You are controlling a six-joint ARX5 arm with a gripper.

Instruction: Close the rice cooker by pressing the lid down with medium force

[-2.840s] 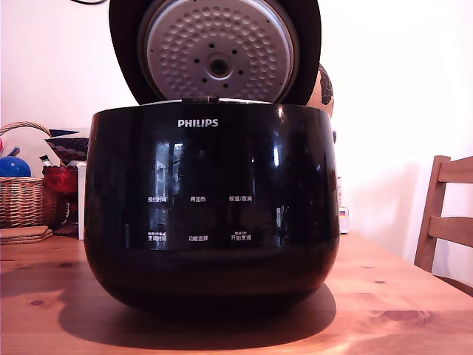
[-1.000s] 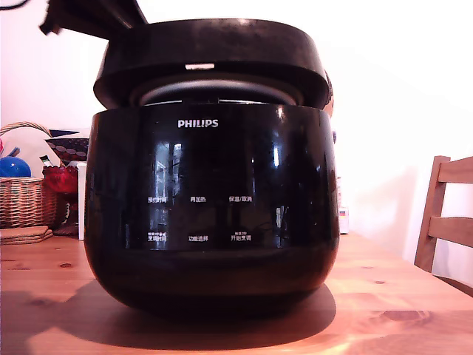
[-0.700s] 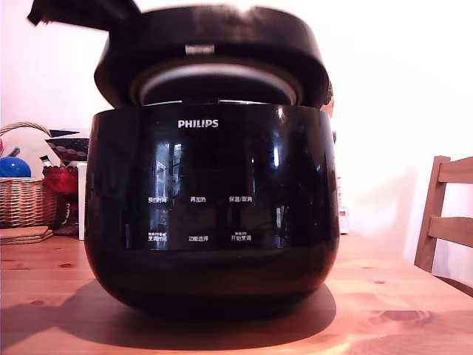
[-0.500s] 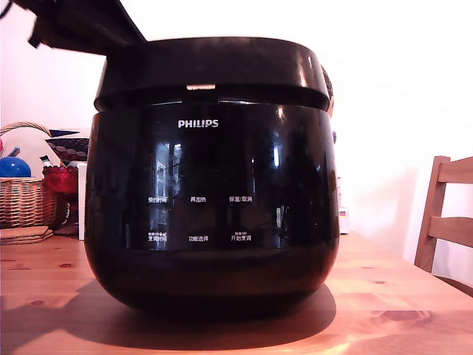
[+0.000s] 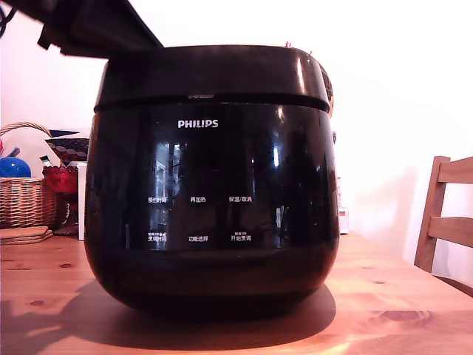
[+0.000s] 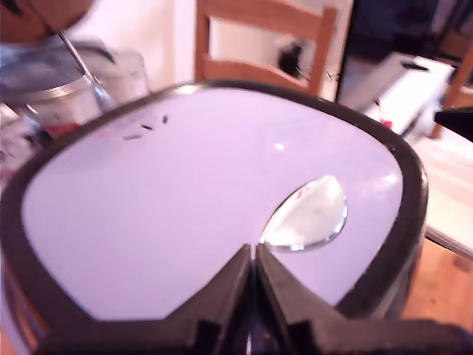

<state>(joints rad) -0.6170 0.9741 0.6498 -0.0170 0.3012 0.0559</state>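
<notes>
The lid (image 5: pixel 211 74) sits flat on the rice cooker (image 5: pixel 212 207), with only a thin seam between them. The cooker stands centrally on the wooden table (image 5: pixel 414 296), near its front edge. My gripper (image 6: pixel 255 255) rests on the lid's glossy top; my fingers (image 6: pixel 229 285) are pressed together, holding nothing.

Exterior view backlit: wall (image 5: pixel 384 111) overexposed, rice cooker (image 5: pixel 211 207) dark, vertical highlights on gloss. Soft shadow lay on surface (image 5: pixel 59 325). Wrist view: lid (image 6: pixel 185 207) top washed pale by glare; background blurred, edges distorted.
</notes>
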